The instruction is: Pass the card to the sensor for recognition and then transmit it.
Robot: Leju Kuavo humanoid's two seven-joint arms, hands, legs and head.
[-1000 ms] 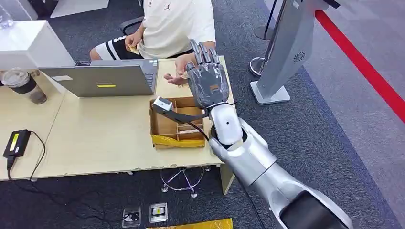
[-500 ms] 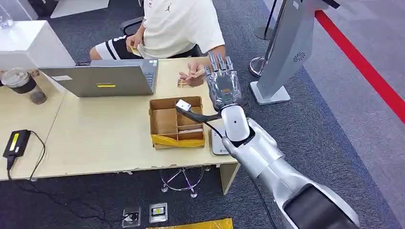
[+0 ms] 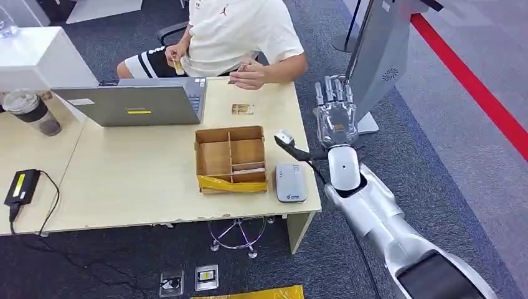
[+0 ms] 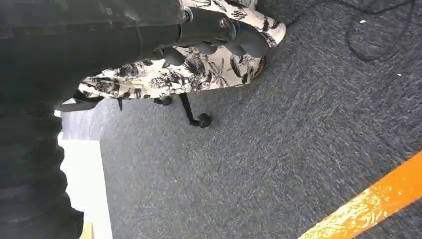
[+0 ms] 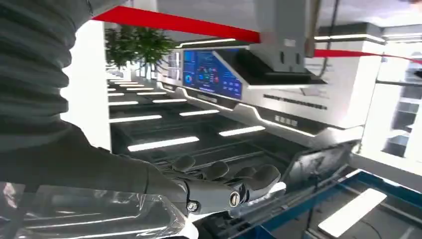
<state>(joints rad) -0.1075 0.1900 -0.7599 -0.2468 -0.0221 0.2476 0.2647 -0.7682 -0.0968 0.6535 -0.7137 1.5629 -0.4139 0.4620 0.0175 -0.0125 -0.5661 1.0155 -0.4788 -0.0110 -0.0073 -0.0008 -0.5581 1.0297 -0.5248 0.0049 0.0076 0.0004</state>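
Observation:
A small tan card [image 3: 242, 109] lies flat on the beige table [image 3: 124, 180], behind the cardboard box. The grey sensor pad [image 3: 290, 182] sits at the table's front right corner, beside that box. My right hand [image 3: 335, 107] is raised past the table's right edge, fingers straight and apart, holding nothing; it is well right of the card and right of the sensor. In the right wrist view, the right hand's [image 5: 219, 189] fingers are bare. My left hand [image 4: 219, 35] hangs over the carpet with nothing in it.
A person in a white shirt [image 3: 240, 31] sits behind the table, one hand [image 3: 248, 76] just behind the card. A divided cardboard box [image 3: 231, 159], a laptop [image 3: 134, 103], a cup [image 3: 31, 112] and a black device [image 3: 22, 185] are on the table. A grey kiosk stand [image 3: 373, 56] rises on the right.
My right hand swung from above the box to the right, past the table's edge. The person's hand left the card on the table and drew back.

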